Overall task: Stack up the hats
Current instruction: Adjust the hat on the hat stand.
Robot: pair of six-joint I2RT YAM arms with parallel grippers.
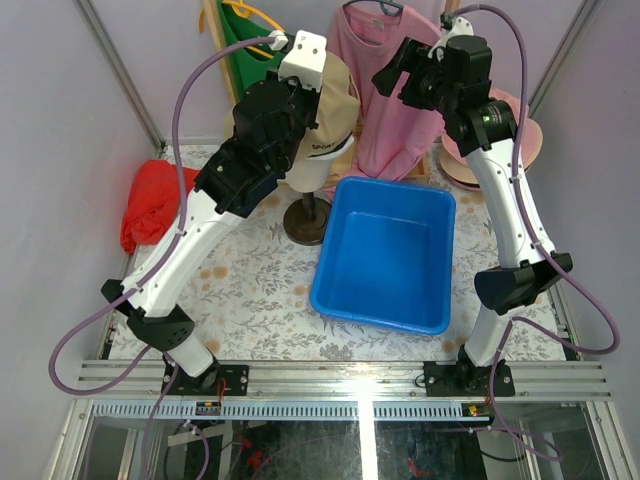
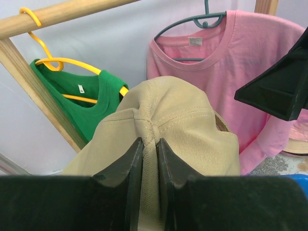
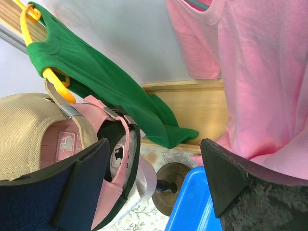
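A tan baseball cap [image 2: 183, 130] tops a stack of caps on a stand at the back middle [image 1: 335, 115]. My left gripper [image 2: 149, 142] is shut on a raised fold of the tan cap's crown, with fabric pinched between its fingers. From the right wrist, a pink cap [image 3: 96, 120] and a black one [image 3: 132, 154] show nested under the tan cap [image 3: 24, 130]. My right gripper [image 3: 155, 144] hangs open and empty to the right of the stack, up by the pink shirt [image 1: 395, 70]. More pink hats [image 1: 530, 140] lie at the back right, partly hidden by the right arm.
A blue bin [image 1: 385, 250] sits at the middle right, right beside the stand's round base [image 1: 305, 220]. A red cloth bundle [image 1: 150, 200] lies at the left edge. A green shirt [image 2: 82, 96] and a pink shirt [image 2: 231, 62] hang on a wooden rack behind.
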